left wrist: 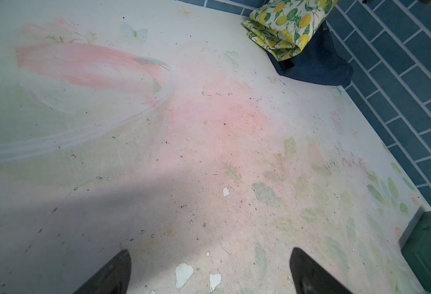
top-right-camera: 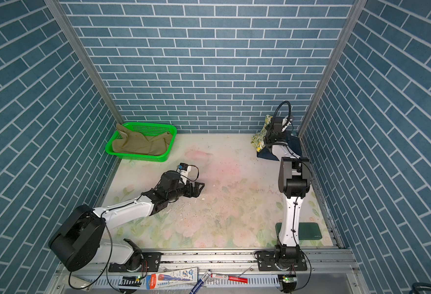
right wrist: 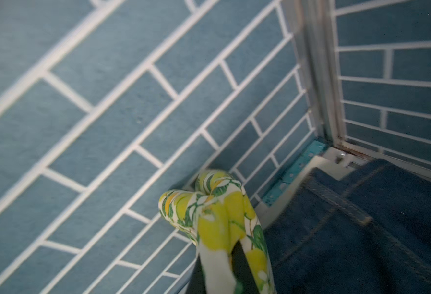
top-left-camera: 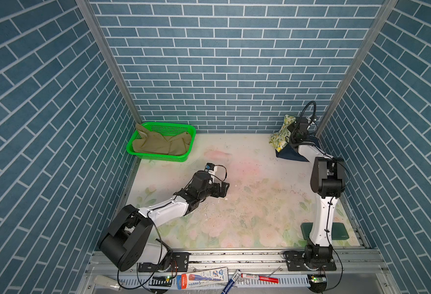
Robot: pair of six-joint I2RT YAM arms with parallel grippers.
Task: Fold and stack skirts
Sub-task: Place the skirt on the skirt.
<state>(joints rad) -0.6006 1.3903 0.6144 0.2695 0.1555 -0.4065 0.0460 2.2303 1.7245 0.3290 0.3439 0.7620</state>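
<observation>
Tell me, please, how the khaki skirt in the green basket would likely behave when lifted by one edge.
Probably floppy: the khaki skirt lies crumpled, one corner draped over the green mesh basket. Lifted, it would likely sag and unfold; the corner might tug the basket.

Lemon skirt (right wrist: 217, 224) in right gripper (right wrist: 218, 269): cream, yellow lemons, green leaves. Denim skirt (right wrist: 362, 241) beside it: dark blue, tan-orange stitching. Khaki skirt (top-left-camera: 158, 145): plain olive-khaki. Basket (top-left-camera: 158, 159): green mesh. Table (left wrist: 209, 127) ahead of left gripper (left wrist: 210, 252): faded pink-green floral. Walls (top-left-camera: 222, 63): blue brick, white lines.
</observation>
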